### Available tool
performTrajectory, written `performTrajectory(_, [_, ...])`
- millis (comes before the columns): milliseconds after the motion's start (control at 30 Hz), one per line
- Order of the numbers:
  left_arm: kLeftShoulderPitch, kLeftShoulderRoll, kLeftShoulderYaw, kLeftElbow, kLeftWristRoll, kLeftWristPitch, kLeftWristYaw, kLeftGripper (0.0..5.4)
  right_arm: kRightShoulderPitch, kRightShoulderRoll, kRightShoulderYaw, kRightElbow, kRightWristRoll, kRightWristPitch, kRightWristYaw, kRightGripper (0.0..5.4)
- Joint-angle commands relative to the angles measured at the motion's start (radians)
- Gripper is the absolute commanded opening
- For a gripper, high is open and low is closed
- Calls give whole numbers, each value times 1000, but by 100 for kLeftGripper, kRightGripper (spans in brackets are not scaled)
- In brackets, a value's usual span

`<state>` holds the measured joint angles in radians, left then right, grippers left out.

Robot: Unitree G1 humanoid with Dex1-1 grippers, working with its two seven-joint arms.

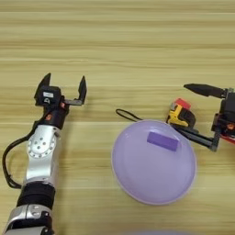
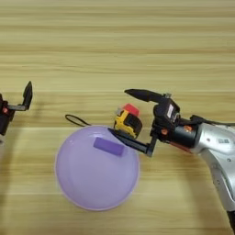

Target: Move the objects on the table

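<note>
A round lilac plate (image 1: 153, 183) lies on the table (image 1: 114, 36) with a flat purple block (image 1: 162, 141) in its far part. Just beyond the plate's far right rim sit a yellow-and-black tape measure (image 2: 127, 123) and a small red cube (image 2: 131, 109) touching it; the black cord (image 2: 75, 120) trails left. My right gripper (image 2: 118, 111) is open, reaching in from the right with one finger beyond these two things and the other on their near side, over the plate's rim. My left gripper (image 1: 65, 78) stands open at the left, with nothing between its fingers.
The left arm (image 1: 40, 156) runs from the lower left corner up to its gripper. The right arm (image 2: 215, 151) comes in from the right edge. Bare wood spans the whole far half of the table.
</note>
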<state>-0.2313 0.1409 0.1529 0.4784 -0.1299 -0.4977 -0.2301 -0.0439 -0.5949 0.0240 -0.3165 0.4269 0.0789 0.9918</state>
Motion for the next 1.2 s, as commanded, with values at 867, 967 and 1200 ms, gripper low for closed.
performTrajectory(867, [-1, 4, -3, -13, 1, 2, 0, 540, -38, -46, 264, 41, -166, 296, -10, 538])
performTrajectory(967, [-2, 5, -3, -10, 0, 1, -1, 540, -34, -35, 270, 47, -166, 316, -24, 538])
performTrajectory(1200, [-1, 5, -3, -12, -1, 2, -2, 540, -41, 6, 256, 62, -162, 376, -85, 538])
